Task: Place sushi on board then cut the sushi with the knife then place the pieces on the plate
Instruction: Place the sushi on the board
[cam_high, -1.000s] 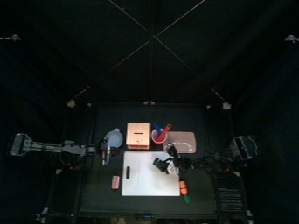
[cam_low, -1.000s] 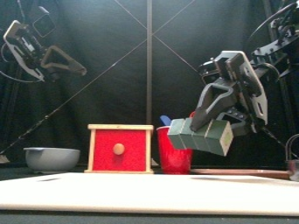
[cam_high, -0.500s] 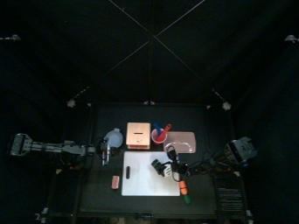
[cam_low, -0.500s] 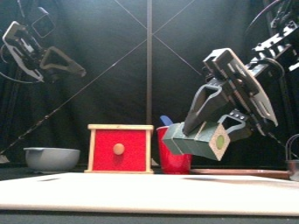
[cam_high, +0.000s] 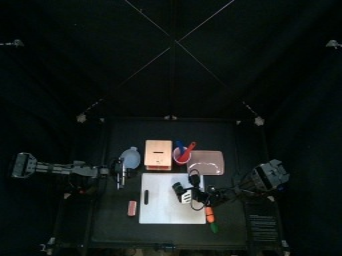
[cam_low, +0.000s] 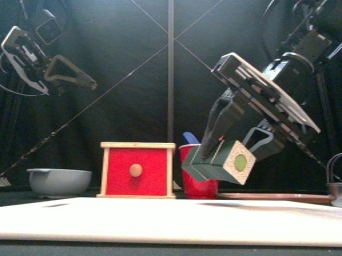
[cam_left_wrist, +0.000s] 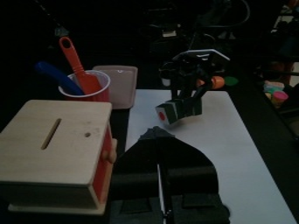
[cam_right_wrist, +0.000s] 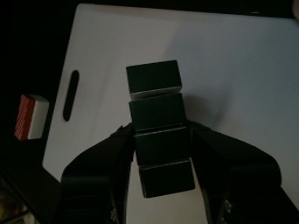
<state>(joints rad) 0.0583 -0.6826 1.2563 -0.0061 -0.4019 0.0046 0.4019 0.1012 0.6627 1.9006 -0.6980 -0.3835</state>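
Right wrist view: we find the right tool (cam_right_wrist: 158, 149) clenched on the sushi roll (cam_right_wrist: 156, 87), its jaws pressing the sides of the nearer blocks. The white cutting board (cam_right_wrist: 233, 52) fills the frame behind. In the front view the roll hangs tilted right of centre, clear above the board. The left tool (cam_low: 64, 72) rests at upper left; it is closed and empty.

Recommendation: level the roll, lower it over bare board away from the grip hole, and release only once it lies flat.

The roll is four square-sectioned dark green blocks with a pale end face. We judge the unsupported joints liable to part. The board looks smooth and hard.
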